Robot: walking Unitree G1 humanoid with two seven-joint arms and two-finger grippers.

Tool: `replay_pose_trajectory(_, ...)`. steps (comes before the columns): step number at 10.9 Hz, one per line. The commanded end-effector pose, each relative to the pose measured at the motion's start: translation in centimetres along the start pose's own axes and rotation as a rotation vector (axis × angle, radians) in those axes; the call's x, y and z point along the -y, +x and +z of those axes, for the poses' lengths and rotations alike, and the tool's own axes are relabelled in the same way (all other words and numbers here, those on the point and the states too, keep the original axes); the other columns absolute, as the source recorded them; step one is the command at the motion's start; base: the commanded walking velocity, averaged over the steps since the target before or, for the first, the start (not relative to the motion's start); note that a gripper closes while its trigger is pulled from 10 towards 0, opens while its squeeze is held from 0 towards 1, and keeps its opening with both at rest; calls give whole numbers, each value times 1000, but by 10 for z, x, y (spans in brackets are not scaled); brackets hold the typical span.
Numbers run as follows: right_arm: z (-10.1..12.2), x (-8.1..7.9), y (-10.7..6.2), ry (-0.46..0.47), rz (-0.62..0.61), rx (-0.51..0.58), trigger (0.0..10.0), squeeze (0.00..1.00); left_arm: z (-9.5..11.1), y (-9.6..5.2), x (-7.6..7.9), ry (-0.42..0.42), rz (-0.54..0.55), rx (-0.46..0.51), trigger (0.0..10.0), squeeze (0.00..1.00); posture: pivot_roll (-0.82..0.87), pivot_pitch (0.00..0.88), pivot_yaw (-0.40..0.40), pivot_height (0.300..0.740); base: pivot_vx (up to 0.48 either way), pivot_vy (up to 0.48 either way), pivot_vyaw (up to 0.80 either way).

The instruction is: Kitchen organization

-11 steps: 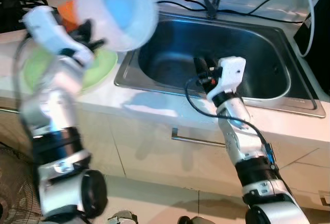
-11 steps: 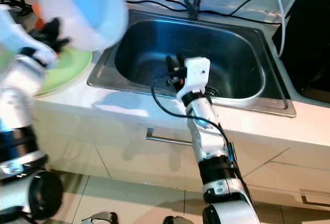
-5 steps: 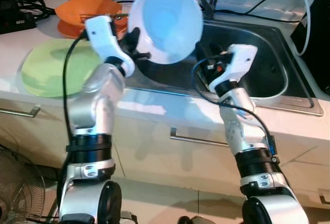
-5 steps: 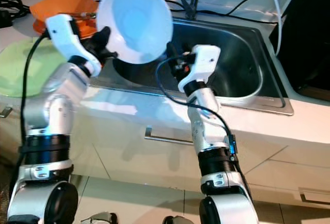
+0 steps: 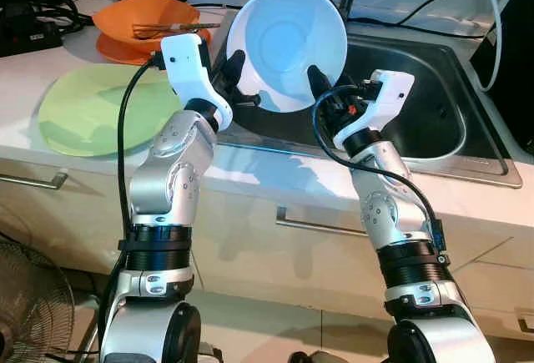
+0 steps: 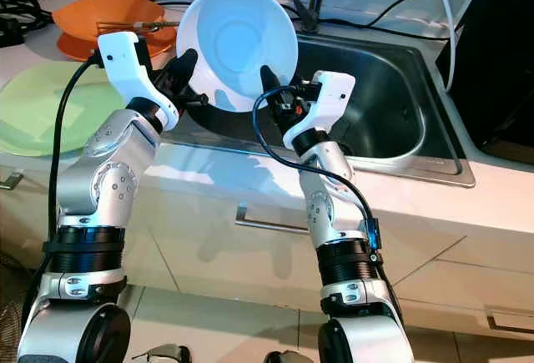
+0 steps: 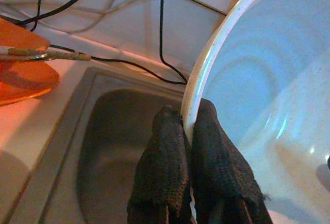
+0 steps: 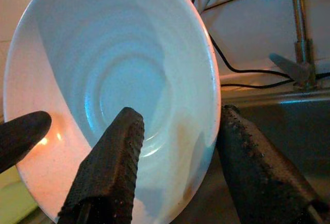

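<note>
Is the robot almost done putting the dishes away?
Not yet. The left gripper is pinching the white bowl's rim above the sink, and the right gripper straddles the opposite rim, open, probably taking it over. The green plate and orange dish remain on the counter.

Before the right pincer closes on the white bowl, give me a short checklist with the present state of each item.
1. Left pincer gripping the white bowl at its rim: ok, one finger each side of the rim.
2. Right pincer straddling the opposite rim: ok, one finger inside the bowl, one outside, fingers open.
3. Right pincer fingers touching the bowl: cannot tell.
4. Bowl empty: ok, nothing inside it.
5. Bowl held above the sink: ok, tilted, its opening facing the camera.
6. Green plate and orange dish away from both arms: ok, they sit on the counter to the left.
</note>
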State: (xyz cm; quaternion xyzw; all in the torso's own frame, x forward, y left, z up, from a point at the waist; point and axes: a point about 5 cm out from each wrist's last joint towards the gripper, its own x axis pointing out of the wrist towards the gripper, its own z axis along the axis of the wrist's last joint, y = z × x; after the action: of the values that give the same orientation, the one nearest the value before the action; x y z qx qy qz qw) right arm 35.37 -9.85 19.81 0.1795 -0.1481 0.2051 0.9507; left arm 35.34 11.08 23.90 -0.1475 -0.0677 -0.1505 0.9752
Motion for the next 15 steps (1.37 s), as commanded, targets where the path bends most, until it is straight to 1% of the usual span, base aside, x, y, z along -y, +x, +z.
replay_pose_trajectory(1,7,0,0,6,6,20,10000,0,6,0,5,8,-36,41,10000,0,65,36,-40,740,0,0,0)
replay_pose_trajectory(2,7,2,-1,10,-5,19,9647,0,6,-1,3,8,-35,43,10000,0,66,42,-42,740,0,0,0)
replay_pose_trajectory(3,6,4,-2,48,-22,19,0,0,4,-1,2,2,-35,38,10000,0,66,46,-42,740,0,0,0)
replay_pose_trajectory(5,5,4,-1,106,-28,17,0,0,-2,-1,5,-7,-57,11,10000,0,69,57,-44,740,0,0,0)
replay_pose_trajectory(8,3,1,-2,147,-20,12,0,0,-6,-2,8,-10,-76,-2,10000,0,72,69,-40,740,0,0,0)
replay_pose_trajectory(14,1,0,-3,155,-5,-8,0,0,-8,-1,12,16,-93,-6,10000,0,71,71,-40,740,0,0,0)
replay_pose_trajectory(15,0,0,-3,154,-2,-13,0,0,-8,-1,12,18,-98,-6,10000,1000,71,71,-40,740,0,0,0)
